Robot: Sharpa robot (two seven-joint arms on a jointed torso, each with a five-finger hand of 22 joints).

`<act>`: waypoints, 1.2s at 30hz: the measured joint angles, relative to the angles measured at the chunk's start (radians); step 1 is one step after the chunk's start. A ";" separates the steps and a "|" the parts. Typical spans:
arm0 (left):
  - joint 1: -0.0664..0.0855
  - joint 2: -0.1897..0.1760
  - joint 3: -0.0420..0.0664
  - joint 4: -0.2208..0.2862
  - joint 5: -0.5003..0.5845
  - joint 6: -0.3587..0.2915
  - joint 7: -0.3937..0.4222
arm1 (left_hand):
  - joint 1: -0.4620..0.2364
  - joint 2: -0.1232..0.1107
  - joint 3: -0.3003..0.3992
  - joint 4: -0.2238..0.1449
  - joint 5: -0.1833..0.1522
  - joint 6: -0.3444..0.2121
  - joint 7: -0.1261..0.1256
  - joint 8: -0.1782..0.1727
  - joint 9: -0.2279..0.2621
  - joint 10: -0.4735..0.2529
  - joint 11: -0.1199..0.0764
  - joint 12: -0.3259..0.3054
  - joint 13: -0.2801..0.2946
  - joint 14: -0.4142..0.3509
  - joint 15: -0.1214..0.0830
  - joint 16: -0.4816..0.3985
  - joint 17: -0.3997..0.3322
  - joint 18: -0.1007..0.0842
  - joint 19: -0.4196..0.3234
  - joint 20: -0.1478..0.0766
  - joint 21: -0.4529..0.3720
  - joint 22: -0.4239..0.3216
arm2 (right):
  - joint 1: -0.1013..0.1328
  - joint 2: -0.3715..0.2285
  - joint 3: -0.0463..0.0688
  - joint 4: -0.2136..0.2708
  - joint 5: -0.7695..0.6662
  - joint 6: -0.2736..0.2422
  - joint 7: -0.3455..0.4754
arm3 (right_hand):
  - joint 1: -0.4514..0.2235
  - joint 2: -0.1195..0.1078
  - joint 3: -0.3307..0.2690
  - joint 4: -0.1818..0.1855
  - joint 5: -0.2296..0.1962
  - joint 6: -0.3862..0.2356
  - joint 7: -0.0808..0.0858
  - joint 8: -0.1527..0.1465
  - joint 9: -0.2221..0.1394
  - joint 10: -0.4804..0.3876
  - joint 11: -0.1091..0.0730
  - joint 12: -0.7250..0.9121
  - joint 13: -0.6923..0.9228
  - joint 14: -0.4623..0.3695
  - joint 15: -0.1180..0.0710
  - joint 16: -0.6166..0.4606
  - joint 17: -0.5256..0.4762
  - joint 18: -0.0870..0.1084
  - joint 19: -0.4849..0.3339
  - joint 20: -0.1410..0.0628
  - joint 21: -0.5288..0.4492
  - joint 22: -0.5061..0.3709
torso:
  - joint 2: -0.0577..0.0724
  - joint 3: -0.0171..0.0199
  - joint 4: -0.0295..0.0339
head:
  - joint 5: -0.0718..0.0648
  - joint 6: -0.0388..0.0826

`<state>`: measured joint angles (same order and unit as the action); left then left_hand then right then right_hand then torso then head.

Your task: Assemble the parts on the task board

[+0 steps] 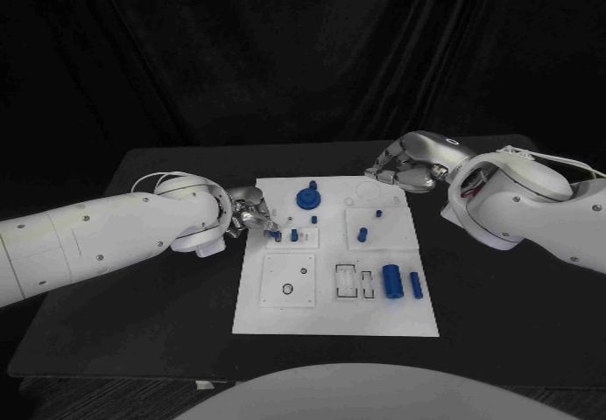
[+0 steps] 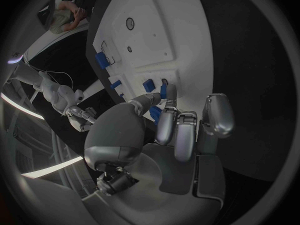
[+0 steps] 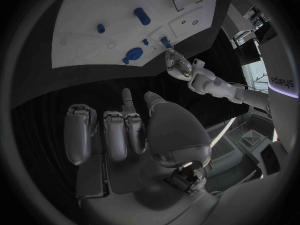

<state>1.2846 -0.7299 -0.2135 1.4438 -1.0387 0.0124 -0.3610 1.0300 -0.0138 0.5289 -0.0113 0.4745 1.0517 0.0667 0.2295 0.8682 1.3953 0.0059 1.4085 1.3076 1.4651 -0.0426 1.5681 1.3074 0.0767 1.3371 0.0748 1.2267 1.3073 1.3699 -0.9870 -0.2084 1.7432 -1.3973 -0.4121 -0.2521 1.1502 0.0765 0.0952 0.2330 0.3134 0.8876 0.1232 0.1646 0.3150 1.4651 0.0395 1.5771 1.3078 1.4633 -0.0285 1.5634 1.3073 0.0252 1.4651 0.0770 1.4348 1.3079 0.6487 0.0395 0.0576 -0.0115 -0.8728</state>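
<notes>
The white task board lies in the middle of the black table. Near its left edge my left hand pinches a small blue peg between thumb and a finger; the left wrist view shows that peg at the fingertips, above the board. Another small peg stands right beside it. A large blue knob sits at the far middle, two blue cylinders lie at the right. My right hand hovers off the board's far right corner, fingers apart and holding nothing.
More small blue pegs stand on the board's right half. A square plate with a small ring and rectangular slots fill the near half. Bare black table surrounds the board on both sides.
</notes>
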 measured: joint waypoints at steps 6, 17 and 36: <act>-0.001 0.004 0.000 -0.004 0.000 -0.001 0.000 | 0.002 0.002 0.000 0.000 0.000 -0.001 0.001 -0.001 0.000 0.000 0.000 0.000 0.000 0.000 0.000 0.000 0.000 0.000 0.000 0.000 0.000 0.000 | 0.000 0.001 0.000 -0.001 0.004 0.000 0.000 | 0.000 0.000 0.003 -0.003 0.000 0.000 0.000 0.000 0.000 0.000 0.000 0.000 0.000 0.000 0.000 0.000 0.000 0.000 0.000 0.000 0.000 0.000 | 0.000 -0.0002 0.0002 | 0.001 0.000; -0.005 0.006 0.000 -0.007 0.000 -0.001 0.001 | 0.003 0.003 0.000 0.000 0.000 -0.001 0.002 -0.001 0.000 0.000 0.000 0.000 0.000 0.000 0.000 0.000 0.000 0.000 0.000 0.000 -0.004 0.000 | -0.001 0.001 0.000 -0.001 0.007 0.000 0.000 | 0.000 0.000 0.003 -0.003 0.004 0.000 0.000 0.000 0.000 0.000 0.000 0.000 0.000 0.000 0.000 -0.004 0.000 -0.001 0.000 0.000 -0.004 0.000 | 0.000 -0.0009 0.0005 | 0.000 0.000; -0.012 0.009 0.001 -0.009 0.000 -0.011 0.007 | 0.004 0.004 0.003 0.003 -0.001 -0.002 0.006 -0.001 -0.001 0.000 0.000 0.000 0.000 0.000 0.000 0.000 0.000 0.000 0.000 0.000 -0.004 0.000 | -0.002 0.001 0.000 -0.001 0.012 0.001 0.000 | 0.008 0.000 0.003 -0.003 0.015 0.000 0.000 0.000 -0.001 0.000 0.000 0.000 0.000 0.000 0.000 -0.004 0.000 -0.001 0.000 0.000 -0.004 0.000 | 0.000 -0.0006 0.0003 | 0.002 0.000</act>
<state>1.2723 -0.7213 -0.2121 1.4352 -1.0385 0.0012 -0.3545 1.0339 -0.0099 0.5318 -0.0083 0.4736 1.0494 0.0729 0.2280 0.8671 1.3953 0.0058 1.4085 1.3076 1.4651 -0.0426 1.5681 1.3073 0.0767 1.3371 0.0748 1.2229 1.3073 1.3681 -0.9865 -0.2084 1.7422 -1.3854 -0.4115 -0.2518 1.1584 0.0763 0.0981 0.2301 0.3284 0.8876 0.1232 0.1646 0.3142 1.4650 0.0395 1.5771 1.3078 1.4634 -0.0285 1.5595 1.3073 0.0243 1.4652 0.0770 1.4311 1.3075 0.6491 0.0389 0.0579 -0.0094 -0.8728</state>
